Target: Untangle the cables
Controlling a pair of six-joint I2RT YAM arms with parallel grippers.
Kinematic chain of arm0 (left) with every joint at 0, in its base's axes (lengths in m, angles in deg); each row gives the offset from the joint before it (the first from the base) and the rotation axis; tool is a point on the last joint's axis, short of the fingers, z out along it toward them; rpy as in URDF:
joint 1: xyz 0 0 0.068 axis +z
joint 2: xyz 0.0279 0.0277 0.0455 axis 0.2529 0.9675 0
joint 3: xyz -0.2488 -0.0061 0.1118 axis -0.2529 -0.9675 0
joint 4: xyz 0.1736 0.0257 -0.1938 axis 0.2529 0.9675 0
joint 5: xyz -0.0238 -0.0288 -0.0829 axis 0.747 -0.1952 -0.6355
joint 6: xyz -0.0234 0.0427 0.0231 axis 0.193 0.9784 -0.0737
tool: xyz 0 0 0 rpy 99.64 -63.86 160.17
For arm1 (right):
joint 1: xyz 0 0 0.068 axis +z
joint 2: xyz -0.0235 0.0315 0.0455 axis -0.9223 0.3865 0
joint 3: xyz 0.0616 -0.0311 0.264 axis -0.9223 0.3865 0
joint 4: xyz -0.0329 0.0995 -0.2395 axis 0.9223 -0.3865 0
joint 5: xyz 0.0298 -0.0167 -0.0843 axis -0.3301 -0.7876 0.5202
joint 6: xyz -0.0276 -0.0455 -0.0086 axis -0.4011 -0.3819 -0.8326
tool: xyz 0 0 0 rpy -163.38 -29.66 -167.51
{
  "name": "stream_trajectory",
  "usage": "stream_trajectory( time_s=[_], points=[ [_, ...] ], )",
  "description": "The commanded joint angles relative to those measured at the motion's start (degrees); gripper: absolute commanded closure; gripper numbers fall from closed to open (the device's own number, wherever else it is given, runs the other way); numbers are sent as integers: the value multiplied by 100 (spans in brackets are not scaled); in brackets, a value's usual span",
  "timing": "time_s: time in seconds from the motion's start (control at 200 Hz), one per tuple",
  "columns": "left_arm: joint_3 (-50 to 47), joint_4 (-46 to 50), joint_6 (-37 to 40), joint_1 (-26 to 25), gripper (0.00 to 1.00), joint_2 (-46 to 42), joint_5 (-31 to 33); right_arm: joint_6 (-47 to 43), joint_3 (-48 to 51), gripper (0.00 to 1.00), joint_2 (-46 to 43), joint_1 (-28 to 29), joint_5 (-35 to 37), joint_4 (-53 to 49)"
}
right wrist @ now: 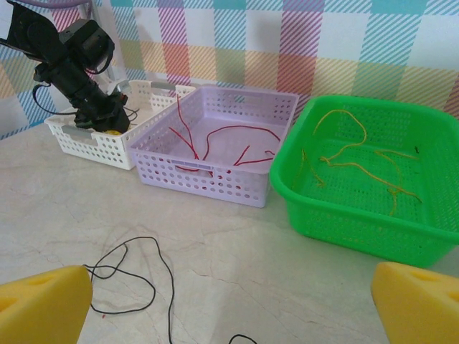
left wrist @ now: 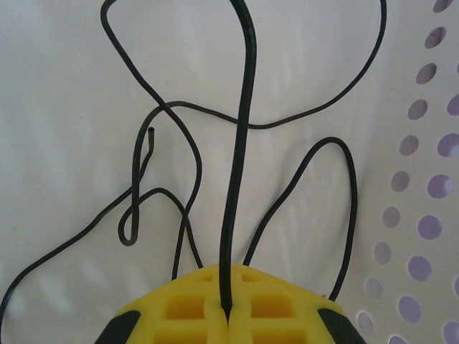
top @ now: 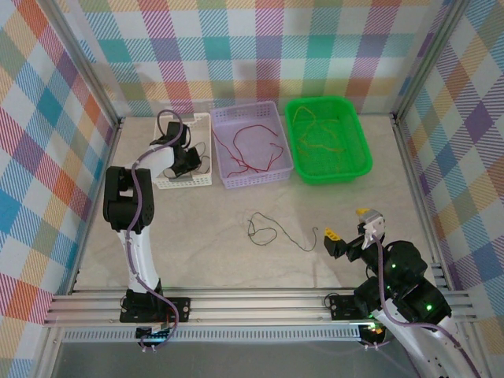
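**Asker:** How many baskets are there?

**Counter:** Three perforated plastic baskets. One white basket (top: 185,183) sits around the left claw (left wrist: 228,315), one lilac basket (top: 256,179) is beside it, and one green basket (top: 335,177) is farthest from it.

**Asker:** And the wires?

**Counter:** One thin black wire (top: 262,230) lies on the table (top: 205,244), ahead of the right claw (top: 349,224). The black wire strands (left wrist: 240,143) before the left claw overlap and cannot be counted. There are at least three thin red wires (right wrist: 240,127). The thin yellow-orange wires (right wrist: 358,166) are several, with no clear count.

**Asker:** Claws?

**Counter:** Two.
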Motion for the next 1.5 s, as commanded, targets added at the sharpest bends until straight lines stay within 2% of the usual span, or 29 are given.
stream_trajectory(
  time_s=[0.0,0.255,0.6,1.085,1.31,1.325,1.37,1.38,1.4,1.495],
  points=[
    [181,261,-63,64,94,40,8,-74,50,0,-35,-23,-115,169],
    [280,374,-65,65,77,-71,-23,-74,53,0,-35,-24,-161,170],
    [522,580,-124,66,65,-443,-170,-58,45,0,-24,-24,-210,153],
    [1075,1109,-379,62,34,-1130,-737,-57,-53,0,182,-24,-309,27],
    [1107,1350,-507,66,27,-1976,-677,-21,-292,0,785,-15,-440,-130],
    [1080,1349,-519,66,22,-2057,-692,-21,-319,0,858,-15,-462,-141],
    [975,1344,-581,57,19,-2317,-725,-10,-452,0,1102,-15,-548,-193],
    [956,1347,-601,44,10,-2380,-717,-12,-493,0,1178,-15,-566,-207],
    [901,1341,-632,33,2,-2510,-724,-13,-582,0,1325,-15,-609,-234],
    [510,1284,-708,-77,0,-3187,-669,-89,-1087,0,2163,-5,-863,-447]
  ],
)
